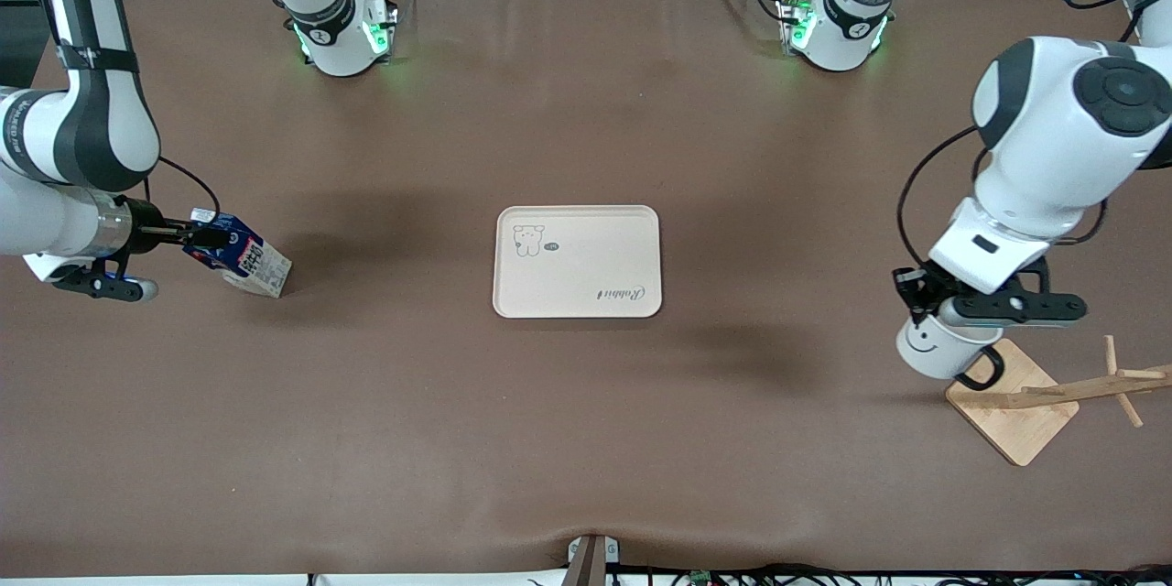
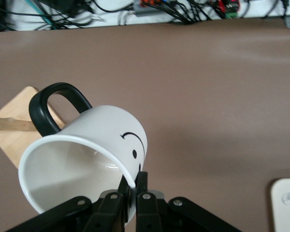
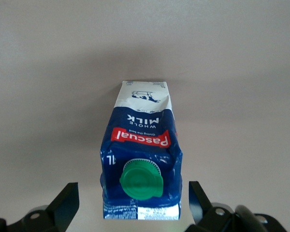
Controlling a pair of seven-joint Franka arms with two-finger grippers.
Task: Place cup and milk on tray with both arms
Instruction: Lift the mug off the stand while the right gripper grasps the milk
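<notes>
Desk (image 1: 586, 439): brown mat; tray (image 1: 577, 261) at centre.
Right gripper (image 1: 197, 236): open at tilted milk (image 1: 240, 258), right arm's end.
Left gripper (image 2: 132, 193): pinches cup (image 1: 938, 350) rim, over wooden stand (image 1: 1012, 403).

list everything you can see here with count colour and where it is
tray: 1, cream-beige, middle of the table, nothing on it
milk: 1, dark blue with green cap, tilted, toward the right arm's end, not held
cup: 1, white with black handle, toward the left arm's end, held beside the stand
wooden stand: 1, light wood, left arm's end
right gripper: 1, black, open at the milk's top
left gripper: 1, black, shut on the cup's rim
</notes>
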